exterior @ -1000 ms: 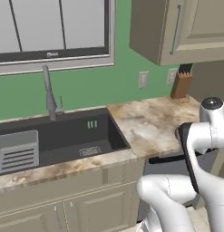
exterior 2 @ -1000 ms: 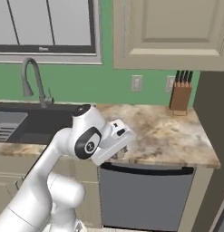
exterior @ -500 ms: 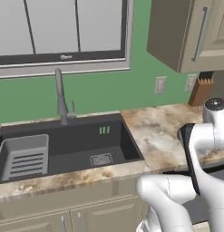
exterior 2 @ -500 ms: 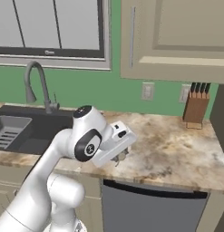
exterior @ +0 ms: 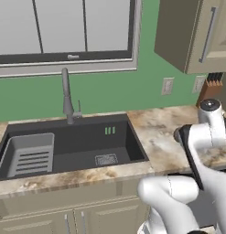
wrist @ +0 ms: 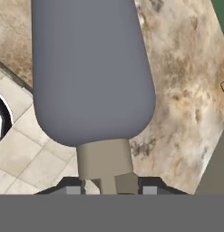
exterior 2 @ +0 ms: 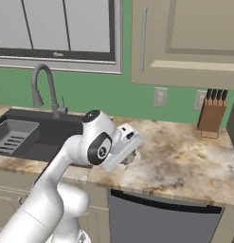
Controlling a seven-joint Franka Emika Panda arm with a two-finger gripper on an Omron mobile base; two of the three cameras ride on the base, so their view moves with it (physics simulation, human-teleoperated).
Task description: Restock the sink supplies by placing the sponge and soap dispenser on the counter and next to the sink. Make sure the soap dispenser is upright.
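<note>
You had the end effector (wrist: 109, 185) clenched on the neck of the soap dispenser (wrist: 91, 72), whose grey body stretched away from the hand camera with its narrow tan neck caught down between the finger tips. Held that way, I judge the bottle was hanging inverted or steeply tilted rather than upright, so the grip would have needed a turn of the wrist before a set-down that met the upright condition. Beneath the bottle lay the edge of the marbled tabletop (wrist: 177, 77), with tiled floor beside it, which suggests you carried it just at the front lip rather than well over the slab. In the right base view the end effector (exterior 2: 129, 159) hung above the tabletop (exterior 2: 184, 161) near its front edge, to the right of the sink (exterior 2: 47, 137), a sensible staging spot for placing beside the basin. Farther back stood the gooseneck faucet (exterior 2: 45, 88) and, well apart at the wall, a knife block (exterior 2: 212, 114). I could not make out the sponge.
</note>
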